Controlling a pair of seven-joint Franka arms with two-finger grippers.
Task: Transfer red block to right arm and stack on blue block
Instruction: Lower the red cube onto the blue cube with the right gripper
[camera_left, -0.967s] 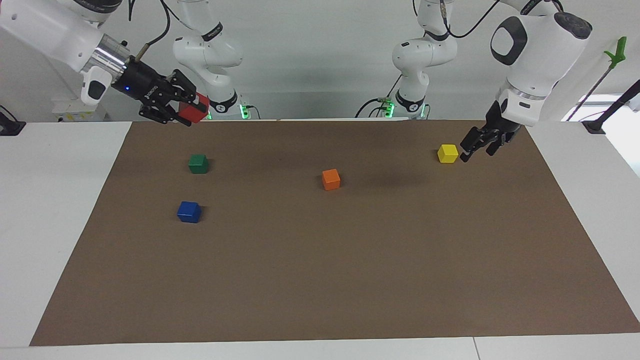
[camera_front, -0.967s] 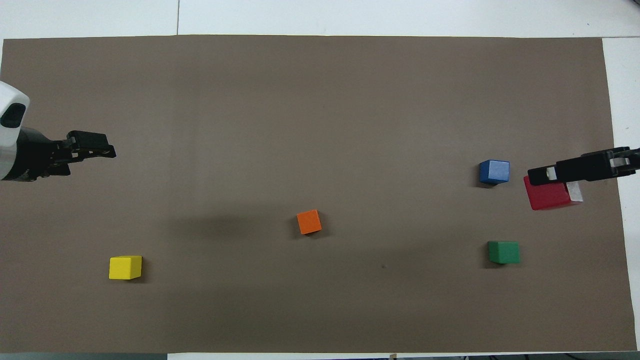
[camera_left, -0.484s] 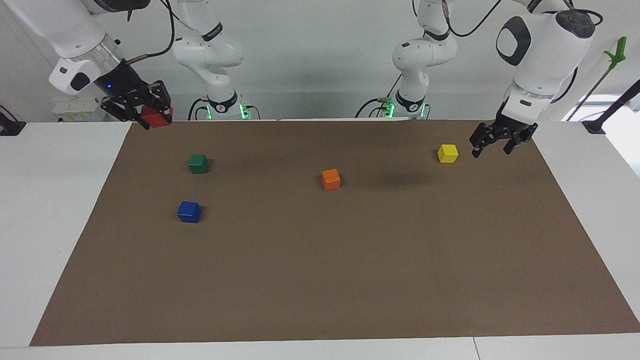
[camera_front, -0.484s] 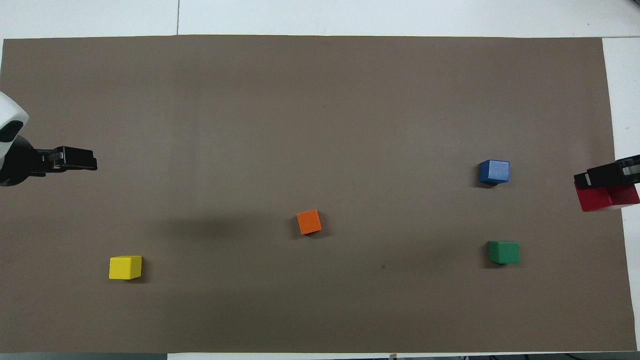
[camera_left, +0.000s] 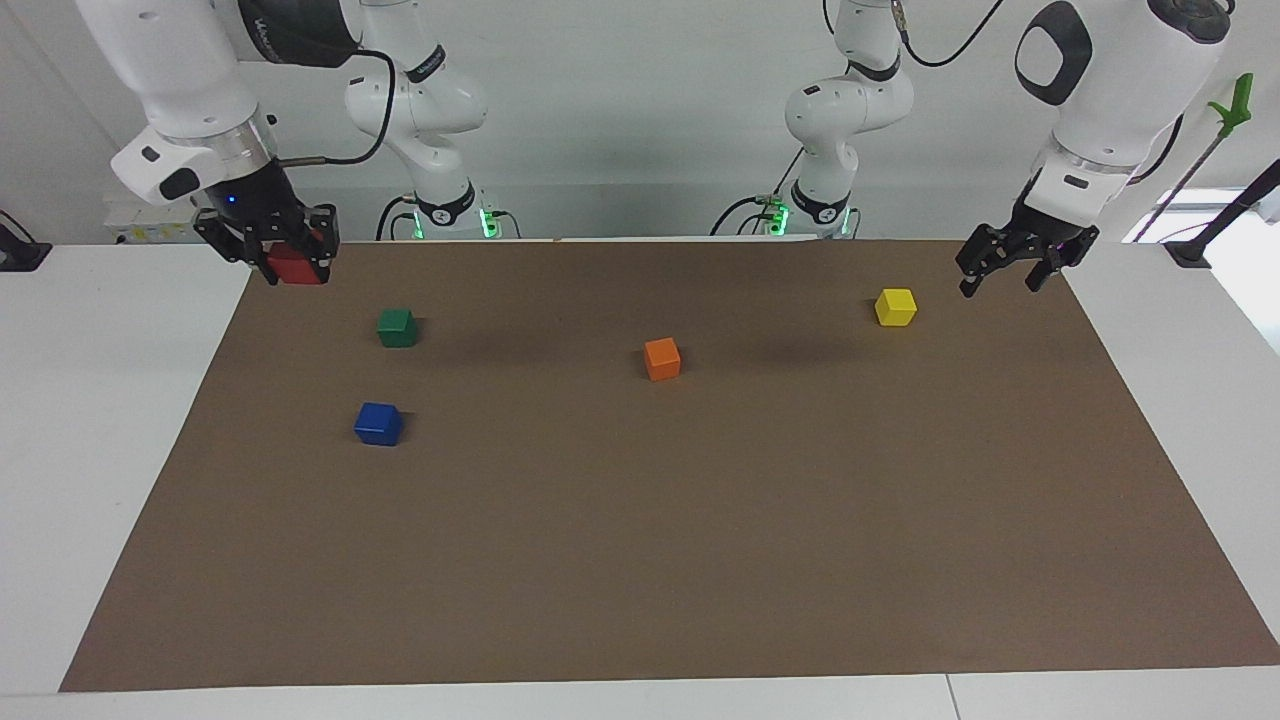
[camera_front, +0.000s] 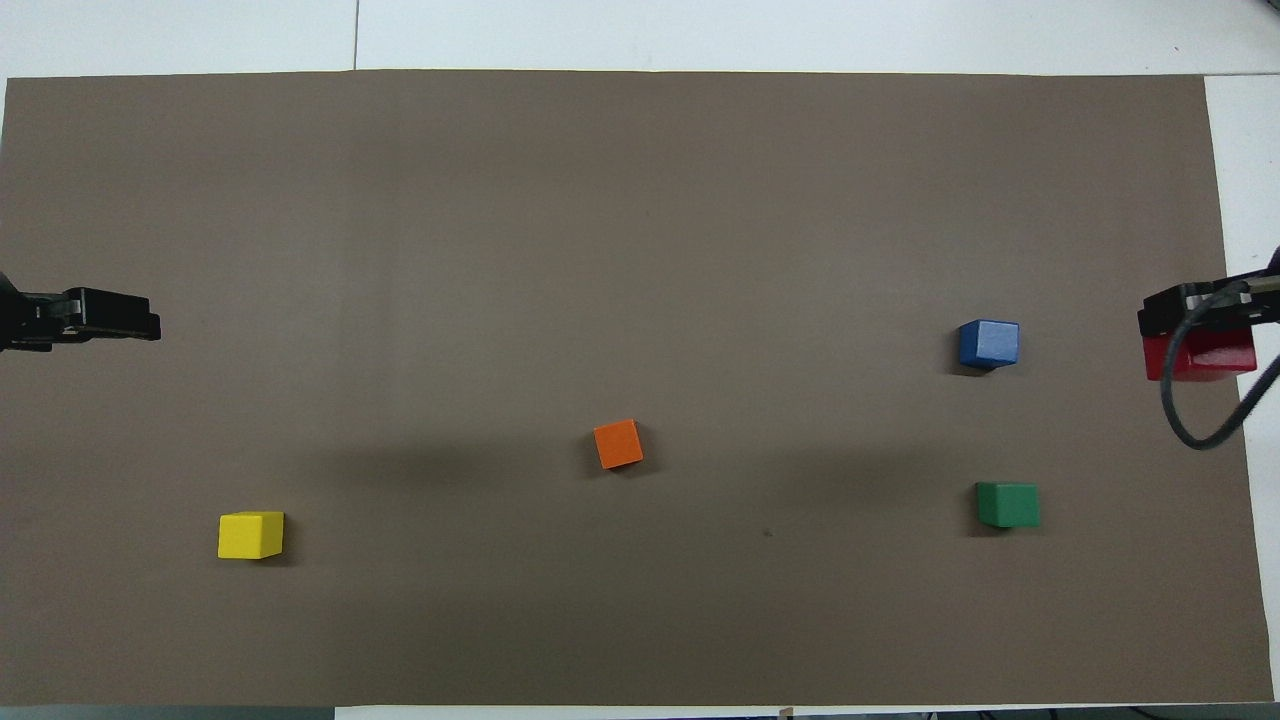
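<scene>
My right gripper (camera_left: 291, 262), with its blue light on, is shut on the red block (camera_left: 294, 271) and holds it in the air, pointing down, over the brown mat's edge at the right arm's end. The red block also shows in the overhead view (camera_front: 1200, 357). The blue block (camera_left: 378, 423) sits on the mat, apart from the gripper; in the overhead view the blue block (camera_front: 989, 343) lies beside the held red one. My left gripper (camera_left: 1000, 282) is open and empty, raised over the mat's edge at the left arm's end, beside a yellow block (camera_left: 895, 307).
A green block (camera_left: 397, 327) sits nearer to the robots than the blue one. An orange block (camera_left: 662, 359) sits mid-mat. The brown mat (camera_left: 700, 560) covers most of the white table. Two other white arms stand at the robots' end.
My right gripper has swung with the red block toward the right arm's end of the mat and turned to point down. My left gripper has drawn back toward its own end.
</scene>
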